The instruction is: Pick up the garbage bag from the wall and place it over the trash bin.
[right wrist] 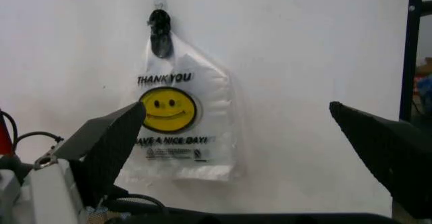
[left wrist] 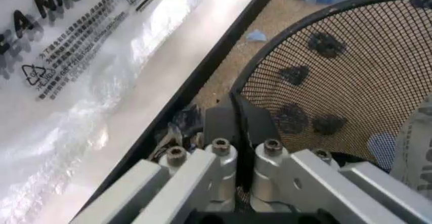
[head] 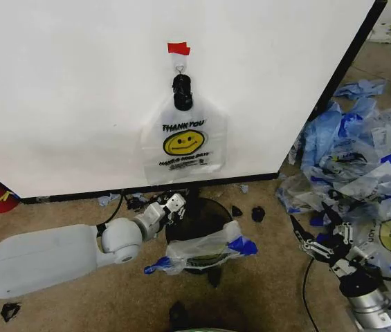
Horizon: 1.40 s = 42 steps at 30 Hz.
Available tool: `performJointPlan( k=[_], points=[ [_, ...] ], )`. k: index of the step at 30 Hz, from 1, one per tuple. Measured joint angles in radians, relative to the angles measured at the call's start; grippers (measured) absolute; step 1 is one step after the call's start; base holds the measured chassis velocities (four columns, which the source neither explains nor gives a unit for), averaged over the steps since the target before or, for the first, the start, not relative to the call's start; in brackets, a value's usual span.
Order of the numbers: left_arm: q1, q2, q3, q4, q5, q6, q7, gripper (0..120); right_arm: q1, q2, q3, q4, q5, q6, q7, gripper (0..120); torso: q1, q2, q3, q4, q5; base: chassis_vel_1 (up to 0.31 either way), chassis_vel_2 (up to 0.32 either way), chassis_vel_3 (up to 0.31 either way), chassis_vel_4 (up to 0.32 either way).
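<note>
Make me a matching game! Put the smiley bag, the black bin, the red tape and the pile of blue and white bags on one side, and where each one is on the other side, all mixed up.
Things:
1. smiley garbage bag
2. black mesh trash bin
3. red tape strip
4. pile of blue and white bags

Places:
A. stuck on the wall above the hook
B. on the floor at the robot's right
C. hanging from the hook on the wall
D. on the floor below the hanging bag, by the left gripper

Pairs: 1-C, 2-D, 3-A, 4-B

The head camera looks down at the wall [head: 77, 83]. The left wrist camera sits close against the trash bin [left wrist: 337, 82]; the right wrist camera faces the wall's garbage bag [right wrist: 182, 128], at the head view's 12 o'clock.
</note>
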Motion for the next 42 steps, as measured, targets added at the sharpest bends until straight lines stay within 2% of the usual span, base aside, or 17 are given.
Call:
performJointPlan(
  k=[4,6,12,13,19,20,23,29,35,42],
  points=[
    [-0.007,-0.006,0.008,0.001,-0.004,0.002,0.000,19,0.008,-0.001,-0.007,-0.014,-0.001,0.000,-0.002,100,0.000,0.000,0.000,-0.0001,0.0000,0.000,0.000,0.000,0.000],
    [-0.007,-0.008,0.004,0.001,-0.009,0.005,0.000,23,0.009,0.001,-0.009,-0.018,-0.002,0.001,-0.004,100,0.000,0.000,0.000,-0.0001,0.0001,0.000,0.000,0.000,0.000],
    [-0.009,-0.013,-0.007,0.013,-0.022,0.009,-0.011,50,0.016,0.007,-0.024,-0.031,-0.007,0.006,-0.011,100,0.000,0.000,0.001,-0.0001,0.0000,0.000,0.000,0.000,0.000],
    [-0.009,-0.013,-0.007,0.013,-0.022,0.009,-0.011,50,0.016,0.007,-0.024,-0.031,-0.007,0.006,-0.011,100,0.000,0.000,0.001,-0.0001,0.0000,0.000,0.000,0.000,0.000],
    [-0.003,-0.005,-0.013,-0.011,-0.032,0.010,-0.023,74,0.025,0.002,-0.026,-0.039,-0.010,0.006,-0.012,100,0.000,0.000,0.001,0.0001,-0.0003,0.000,0.000,0.000,0.000],
    [-0.003,-0.005,-0.013,-0.011,-0.032,0.010,-0.023,74,0.025,0.002,-0.026,-0.039,-0.010,0.006,-0.012,100,0.000,0.000,0.001,0.0001,-0.0003,0.000,0.000,0.000,0.000],
    [0.004,-0.005,-0.021,-0.016,-0.035,0.010,-0.031,84,0.026,0.002,-0.030,-0.039,-0.013,0.006,-0.012,100,0.000,0.000,0.001,-0.0002,0.0001,0.000,0.000,0.000,0.000],
    [0.011,-0.002,-0.035,-0.039,-0.047,0.005,-0.048,86,0.032,0.004,-0.042,-0.043,-0.020,0.006,-0.012,100,0.000,0.000,0.000,-0.0001,0.0000,0.000,0.000,0.000,0.000],
    [0.007,-0.003,-0.069,-0.084,-0.103,0.017,-0.073,84,0.040,0.007,-0.057,-0.050,-0.027,0.005,-0.012,100,0.000,0.000,0.000,-0.0001,0.0001,0.000,0.000,0.000,0.000],
    [0.009,-0.003,-0.085,-0.108,-0.126,0.032,-0.095,79,0.044,0.009,-0.067,-0.046,-0.032,0.004,-0.011,100,0.000,0.000,0.000,-0.0001,0.0000,0.000,0.000,0.000,0.000]
  ],
)
